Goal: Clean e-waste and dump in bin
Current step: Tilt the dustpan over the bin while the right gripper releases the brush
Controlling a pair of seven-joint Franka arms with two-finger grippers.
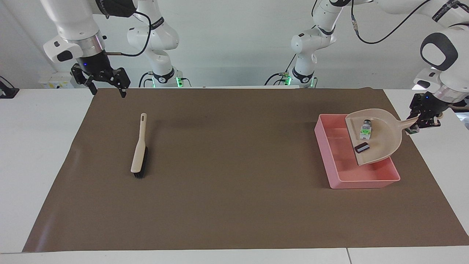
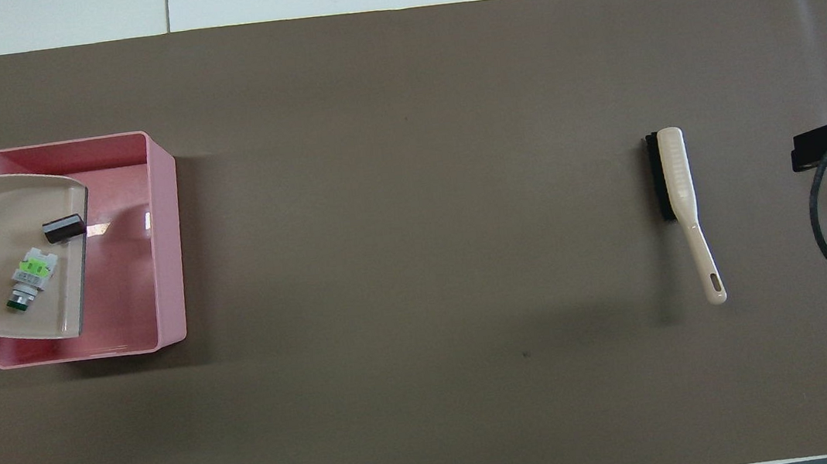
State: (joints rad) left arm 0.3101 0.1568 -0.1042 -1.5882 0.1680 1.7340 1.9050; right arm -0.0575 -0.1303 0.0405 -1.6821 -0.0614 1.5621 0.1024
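Pink plastic, the bin (image 1: 331,161) sits on the brown mat (image 1: 234,205) toward the left arm's end of the table, and serves as the landmark for everything else. Over it hangs a beige dustpan (image 1: 384,146), tilted so that its open lip dips down into the bin while its handle rises past the bin's rim, out toward the table's end. The left gripper (image 1: 421,123) clamps that handle's tip, fingers closed on it, above the mat just beside the bin.

Both pieces of e-waste lie in the pan, not in the bin itself. The white piece (image 1: 365,129), with its green mark, rests on the pan floor above the part of the bin nearer the robots. The dark block (image 1: 362,147) sits right at the pan's lip, above the bin's middle.

Well apart from the bin, toward the right arm's end, a brush (image 1: 139,154) lies flat on the mat, handle pointing toward the robots. The right gripper (image 1: 106,88) hangs high with its fingers spread wide and empty, over the mat's edge at the right arm's end, well apart from the bin.
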